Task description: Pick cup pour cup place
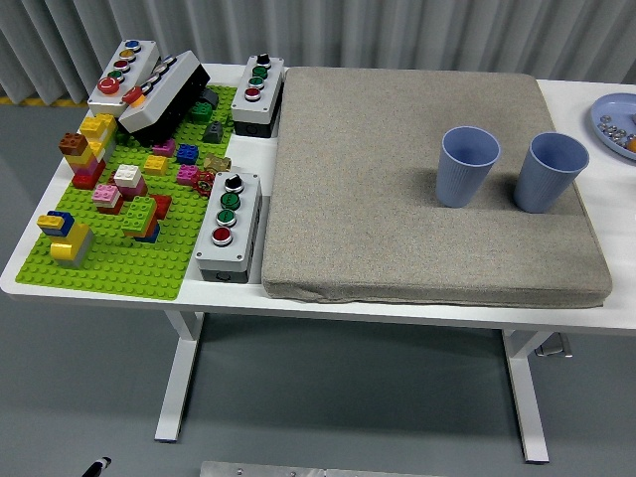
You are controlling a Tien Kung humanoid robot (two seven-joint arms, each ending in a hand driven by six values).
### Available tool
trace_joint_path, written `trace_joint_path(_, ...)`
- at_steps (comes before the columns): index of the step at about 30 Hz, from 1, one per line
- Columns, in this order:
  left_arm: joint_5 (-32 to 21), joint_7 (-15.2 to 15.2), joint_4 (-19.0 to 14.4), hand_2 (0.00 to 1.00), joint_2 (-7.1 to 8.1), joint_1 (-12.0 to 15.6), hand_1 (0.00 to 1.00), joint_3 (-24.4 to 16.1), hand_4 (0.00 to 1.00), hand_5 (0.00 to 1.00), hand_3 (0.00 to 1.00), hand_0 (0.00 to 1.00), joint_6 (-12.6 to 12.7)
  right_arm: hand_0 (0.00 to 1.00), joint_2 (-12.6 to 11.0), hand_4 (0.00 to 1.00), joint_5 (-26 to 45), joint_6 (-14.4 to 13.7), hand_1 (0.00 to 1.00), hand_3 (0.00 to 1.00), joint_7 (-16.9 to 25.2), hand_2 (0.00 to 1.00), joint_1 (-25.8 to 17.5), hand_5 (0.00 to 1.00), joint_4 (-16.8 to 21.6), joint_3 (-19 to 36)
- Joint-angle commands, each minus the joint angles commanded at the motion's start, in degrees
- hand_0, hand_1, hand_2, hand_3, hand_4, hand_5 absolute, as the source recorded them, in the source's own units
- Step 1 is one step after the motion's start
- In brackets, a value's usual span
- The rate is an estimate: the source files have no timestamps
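Two blue paper cups stand upright on a grey-brown pad (397, 199). The left cup (467, 166) and the right cup (552, 172) sit side by side near the pad's right side, a small gap between them. Their insides look empty from here. Neither of my hands shows in the head view.
A green brick baseplate (119, 258) with several coloured bricks covers the table's left. Three grey button boxes (229, 227) (257, 92) (123, 74) and a black box (164, 96) stand around it. A blue plate (616, 124) with small items sits at the right edge.
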Motion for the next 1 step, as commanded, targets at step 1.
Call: trace_joint_path(1, -0.03, 0.00, 0.00, 0.920, 0.00, 0.00, 0.844, 0.00, 0.655, 0.998, 0.809, 0.875, 0.00, 0.877, 0.00, 0.779, 0.01, 0.01, 0.806, 0.843, 0.00, 0.845, 0.01, 0.998, 0.01, -0.03)
